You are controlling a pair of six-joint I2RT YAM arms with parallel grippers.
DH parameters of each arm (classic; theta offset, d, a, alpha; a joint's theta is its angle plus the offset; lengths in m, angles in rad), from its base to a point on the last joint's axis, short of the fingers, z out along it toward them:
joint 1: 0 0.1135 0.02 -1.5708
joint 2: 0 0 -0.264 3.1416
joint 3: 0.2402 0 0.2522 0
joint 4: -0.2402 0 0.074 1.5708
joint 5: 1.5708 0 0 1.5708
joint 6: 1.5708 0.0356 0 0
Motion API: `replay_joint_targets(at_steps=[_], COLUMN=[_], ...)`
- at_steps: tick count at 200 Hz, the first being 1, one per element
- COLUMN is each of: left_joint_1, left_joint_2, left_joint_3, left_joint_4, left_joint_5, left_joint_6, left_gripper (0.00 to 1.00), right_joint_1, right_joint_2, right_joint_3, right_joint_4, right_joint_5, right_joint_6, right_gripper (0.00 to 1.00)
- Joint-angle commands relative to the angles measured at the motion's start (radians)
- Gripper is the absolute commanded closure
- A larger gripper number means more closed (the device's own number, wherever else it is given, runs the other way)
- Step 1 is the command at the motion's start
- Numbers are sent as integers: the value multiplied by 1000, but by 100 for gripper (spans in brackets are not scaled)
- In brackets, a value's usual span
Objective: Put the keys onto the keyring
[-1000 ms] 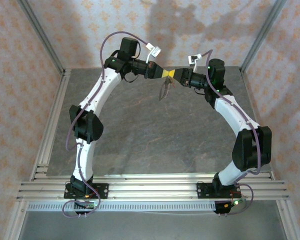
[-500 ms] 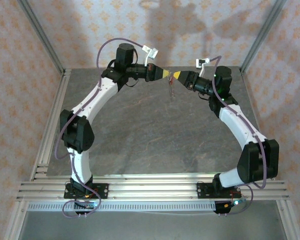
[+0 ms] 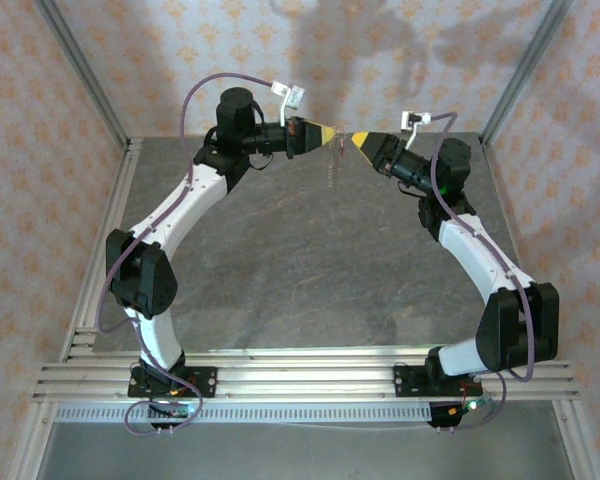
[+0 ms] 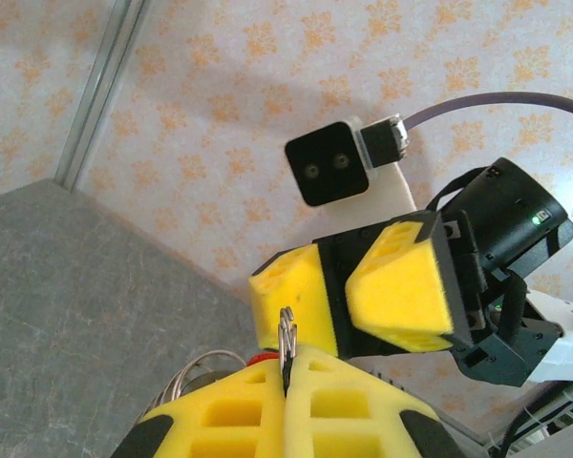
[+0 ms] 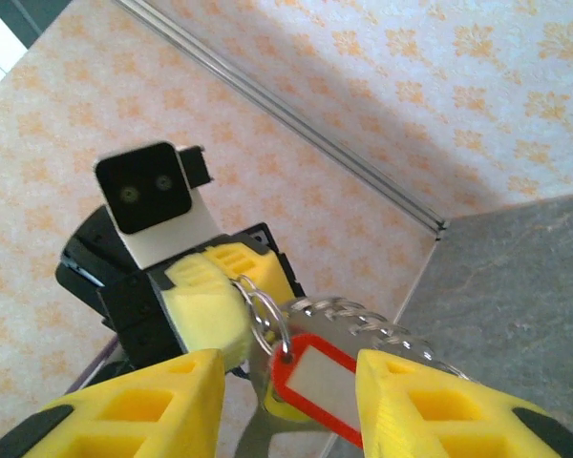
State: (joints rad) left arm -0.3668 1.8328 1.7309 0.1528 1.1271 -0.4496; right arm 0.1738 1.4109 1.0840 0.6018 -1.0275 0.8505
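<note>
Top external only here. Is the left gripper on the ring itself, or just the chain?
Observer: The ring. In the left wrist view the left gripper is shut on the ring, which pokes out edge-on.
Operator: And right, gripping the tag?
Observer: No. In the right wrist view the right gripper is open. The red-rimmed tag sits between its spread jaws, and it looks hooked on the ring.

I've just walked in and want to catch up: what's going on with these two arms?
Both arms are raised over the far end of the grey table. The left claw is shut on a thin silvery metal keyring, with a beaded silver chain and a small red-rimmed plastic tag apparently hanging from it. The right claw faces it with jaws open, holding nothing.
</note>
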Motion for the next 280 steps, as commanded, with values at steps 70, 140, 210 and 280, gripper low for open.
replay_joint_targets(at_steps=[70,140,210,280], left_joint_1=[-15,-20,-18,-12], left_joint_2=[-53,-53,-88,-110], left_joint_3=[-2,0,-52,-79], left_joint_4=[83,79,176,255], left_joint_5=[-6,-15,-92,-134], left_joint_6=[-26,-24,-68,-118], left_gripper=[100,100,100,100], right_joint_1=[42,56,50,38], right_joint_2=[48,50,7,3], right_joint_3=[65,68,-21,-72], right_joint_4=[95,95,45,62], right_joint_5=[11,-2,2,-9], right_joint_6=[27,19,-43,-37], right_gripper=[59,87,100,100])
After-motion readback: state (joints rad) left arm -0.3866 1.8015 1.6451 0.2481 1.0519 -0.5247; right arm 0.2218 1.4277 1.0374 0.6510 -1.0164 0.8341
